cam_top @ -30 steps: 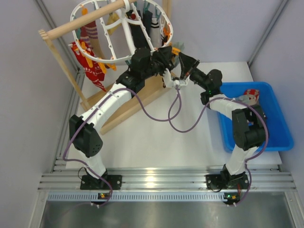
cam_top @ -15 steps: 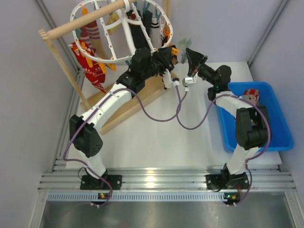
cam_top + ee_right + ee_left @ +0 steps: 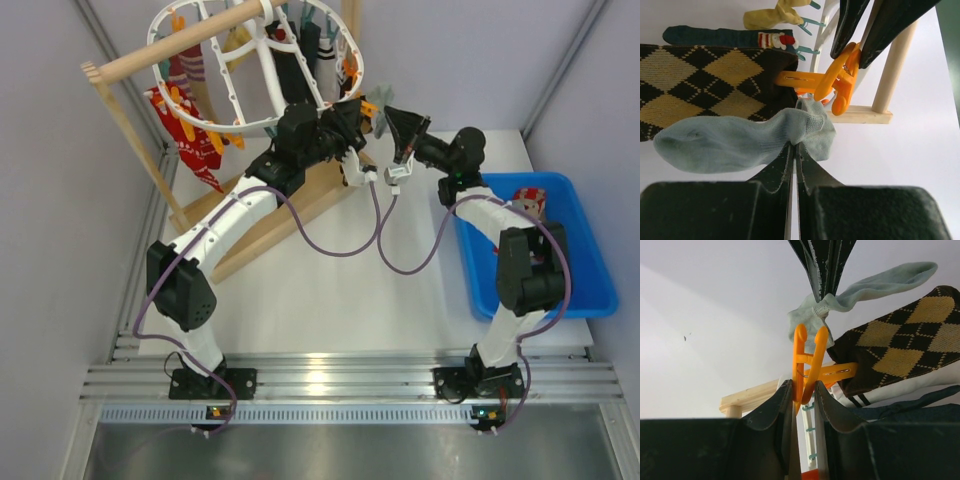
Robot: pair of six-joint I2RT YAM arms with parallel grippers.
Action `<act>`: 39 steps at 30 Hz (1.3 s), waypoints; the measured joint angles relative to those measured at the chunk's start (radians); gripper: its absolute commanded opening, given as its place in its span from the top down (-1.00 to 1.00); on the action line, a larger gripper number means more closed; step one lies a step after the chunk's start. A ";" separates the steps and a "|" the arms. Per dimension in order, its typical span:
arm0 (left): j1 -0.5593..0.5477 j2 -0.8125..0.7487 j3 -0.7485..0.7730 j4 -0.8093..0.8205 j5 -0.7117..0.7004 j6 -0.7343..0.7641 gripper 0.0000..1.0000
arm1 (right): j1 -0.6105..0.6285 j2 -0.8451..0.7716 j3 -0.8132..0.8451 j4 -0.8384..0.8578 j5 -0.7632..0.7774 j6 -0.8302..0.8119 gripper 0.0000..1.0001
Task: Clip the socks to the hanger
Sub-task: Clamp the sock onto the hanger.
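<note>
Blue bin (image 3: pixel 580 250) at right of top view holds a red patterned sock (image 3: pixel 530 197). Right gripper (image 3: pixel 792 150) is clenched on the grey sock (image 3: pixel 740 135), upper centre. Its cuff sits at the tips of an orange clip (image 3: pixel 807 355) on the hanger (image 3: pixel 272 75), and left gripper (image 3: pixel 802 390) squeezes that clip.

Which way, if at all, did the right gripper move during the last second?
Yes. In the top view the right gripper, shut on the grey sock, shifted right and slightly up the picture, toward the table's far edge, judged against the blue bin.
</note>
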 measured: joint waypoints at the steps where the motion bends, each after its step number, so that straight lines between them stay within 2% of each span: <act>1: 0.000 0.000 -0.001 0.002 -0.001 0.000 1.00 | 0.000 -0.001 0.000 -0.007 -0.002 -0.001 1.00; 20: -0.001 0.000 -0.005 0.011 -0.005 0.004 1.00 | 0.002 -0.089 -0.035 0.008 -0.051 0.046 1.00; 39: -0.001 0.000 -0.005 0.015 -0.002 0.003 1.00 | 0.018 -0.090 -0.040 -0.043 -0.044 0.097 1.00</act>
